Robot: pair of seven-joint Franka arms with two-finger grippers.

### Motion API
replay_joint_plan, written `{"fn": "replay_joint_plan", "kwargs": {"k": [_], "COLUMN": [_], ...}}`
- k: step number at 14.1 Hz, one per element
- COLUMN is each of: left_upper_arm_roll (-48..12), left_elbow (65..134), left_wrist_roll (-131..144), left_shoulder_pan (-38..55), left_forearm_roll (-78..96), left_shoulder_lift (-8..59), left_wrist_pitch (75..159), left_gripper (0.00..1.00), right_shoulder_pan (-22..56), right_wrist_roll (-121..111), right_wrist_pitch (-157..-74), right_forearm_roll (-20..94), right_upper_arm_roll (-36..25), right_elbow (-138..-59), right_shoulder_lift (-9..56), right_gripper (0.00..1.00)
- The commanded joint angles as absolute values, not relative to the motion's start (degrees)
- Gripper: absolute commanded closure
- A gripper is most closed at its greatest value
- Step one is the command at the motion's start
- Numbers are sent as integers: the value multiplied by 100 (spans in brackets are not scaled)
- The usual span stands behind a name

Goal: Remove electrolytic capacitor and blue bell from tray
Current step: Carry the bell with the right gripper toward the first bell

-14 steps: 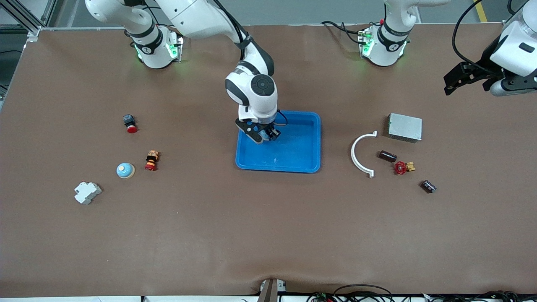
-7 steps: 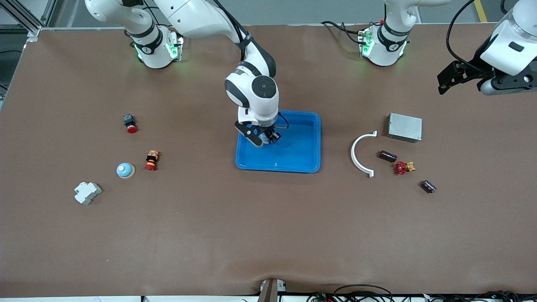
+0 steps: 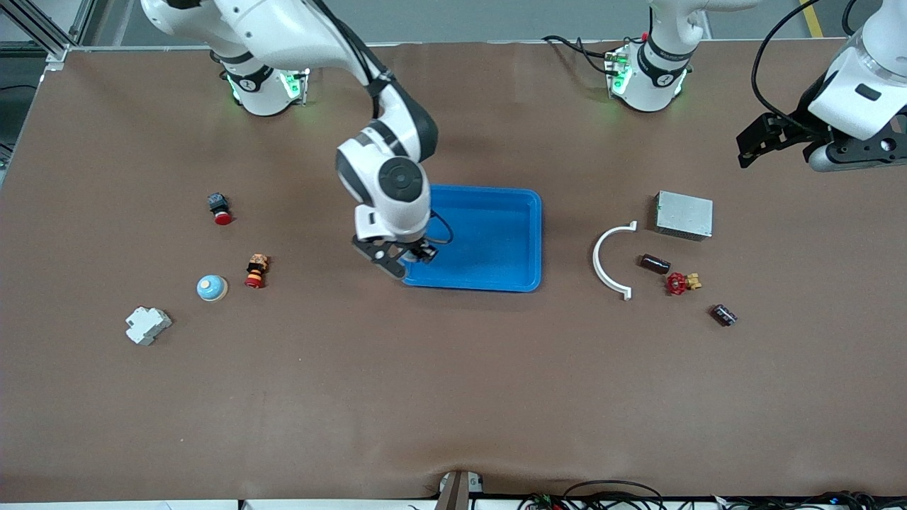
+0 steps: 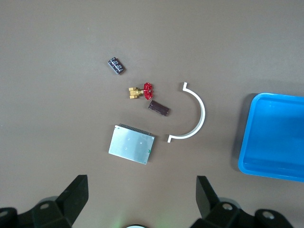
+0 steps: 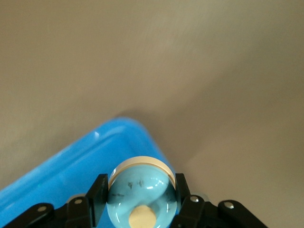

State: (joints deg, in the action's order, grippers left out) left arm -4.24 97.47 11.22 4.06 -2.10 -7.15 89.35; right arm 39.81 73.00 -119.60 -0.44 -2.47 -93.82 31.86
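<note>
I have the blue bell (image 5: pixel 141 190) pinched in the right gripper (image 3: pixel 404 263), lifted over the tray's (image 3: pixel 496 241) corner toward the right arm's end. It looks light, hard and glossy, likely slippery, so I'd keep the pads on its rim. The left gripper (image 3: pixel 762 138) waits spread wide above the table past the grey metal box (image 3: pixel 684 214).

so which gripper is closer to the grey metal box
Left. The left gripper hangs open above the table beside the grey metal box, at the left arm's end. The right gripper is over the tray corner, holding the blue bell.
</note>
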Motion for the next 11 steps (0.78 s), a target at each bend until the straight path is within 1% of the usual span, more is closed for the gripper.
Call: {"fn": "replay_joint_plan", "kwargs": {"k": [1, 4, 6, 11], "left_upper_arm_roll": [-431, -431, -431, -431], "left_elbow": [9580, 9580, 9580, 9598], "left_wrist_roll": [1134, 1116, 1107, 1107], "left_shoulder_pan": [378, 378, 378, 378], "left_forearm_roll": [-114, -114, -114, -114], "left_shoulder_lift": [-659, -659, -650, -650], "left_wrist_pitch": [8930, 8930, 8930, 8921], "left_gripper": [0, 0, 0, 0], "right_shoulder_pan": [3386, 2788, 2428, 1443], "right_wrist_roll": [6367, 5391, 4749, 3053], "right_wrist_pitch": [-11454, -11128, -11031, -11136], "right_forearm_roll": [-53, -44, -44, -123], "right_upper_arm_roll": [-141, -141, -141, -149], "right_elbow": [-9510, -9527, -9527, -9510], "right_shoulder_lift": [2673, 2400, 2338, 2338], "right_gripper": [100, 100, 100, 100]}}
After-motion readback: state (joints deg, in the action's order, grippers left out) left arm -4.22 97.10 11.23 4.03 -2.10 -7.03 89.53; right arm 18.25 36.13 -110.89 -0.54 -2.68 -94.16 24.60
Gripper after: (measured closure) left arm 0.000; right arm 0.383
